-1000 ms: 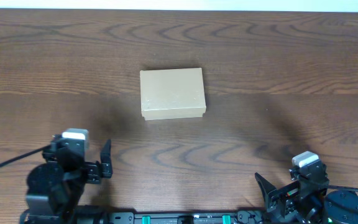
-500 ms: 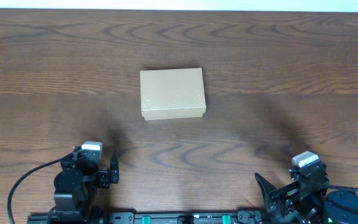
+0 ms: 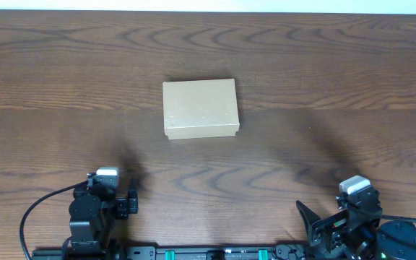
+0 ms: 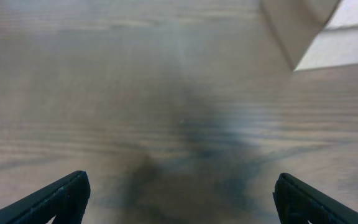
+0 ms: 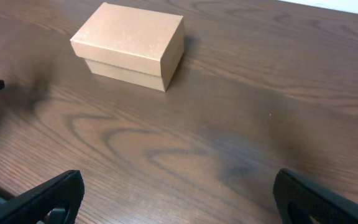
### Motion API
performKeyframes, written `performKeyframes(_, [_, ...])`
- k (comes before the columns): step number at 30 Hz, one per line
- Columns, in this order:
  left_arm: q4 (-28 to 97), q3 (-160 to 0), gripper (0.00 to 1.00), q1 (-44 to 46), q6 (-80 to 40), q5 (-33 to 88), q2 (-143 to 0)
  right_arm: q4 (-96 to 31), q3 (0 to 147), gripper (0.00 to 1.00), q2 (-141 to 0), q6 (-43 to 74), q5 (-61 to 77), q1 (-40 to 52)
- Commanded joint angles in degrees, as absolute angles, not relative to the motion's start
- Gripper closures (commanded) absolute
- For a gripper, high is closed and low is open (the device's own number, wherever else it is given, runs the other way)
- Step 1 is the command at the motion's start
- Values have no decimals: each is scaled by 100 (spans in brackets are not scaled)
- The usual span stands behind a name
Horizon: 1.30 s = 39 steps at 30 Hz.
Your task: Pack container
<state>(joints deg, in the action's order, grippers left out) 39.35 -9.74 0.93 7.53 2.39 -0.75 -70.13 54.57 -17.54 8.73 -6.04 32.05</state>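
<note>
The container is a small tan cardboard box [image 3: 200,108] with its lid shut, standing on the dark wood table [image 3: 323,79] a little left of the middle. It also shows in the right wrist view [image 5: 131,45] at the upper left, and one corner of it shows in the left wrist view [image 4: 297,25] at the top right. My left gripper [image 3: 125,198] is open and empty at the near left edge, well short of the box; its fingertips frame bare wood [image 4: 179,193]. My right gripper [image 3: 316,220] is open and empty at the near right edge [image 5: 179,193].
A black rail with green marks [image 3: 215,253] runs along the table's near edge between the two arm bases. A black cable [image 3: 38,206] loops from the left arm. A pale wall strip [image 3: 208,4] borders the table's far edge.
My left arm has come down toward the table; between half a second ago and now it barely moved. The right arm and the box have not moved.
</note>
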Motion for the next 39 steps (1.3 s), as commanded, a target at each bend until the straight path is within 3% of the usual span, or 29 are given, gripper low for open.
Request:
performKeyframes(1, [3911,-906,5,-19,635,-64,-19,-7028,5435,1,-1719,937,-622,3153])
performKeyframes(30, [3916,-908,5,-40,639,-130,-25,-7022,5435,1,-1719,939,-620,3151])
performKeyframes(39, [3916,-908,5,-40,639,-130,-25,-5951,4925,1,-1710,939,-1009,2502])
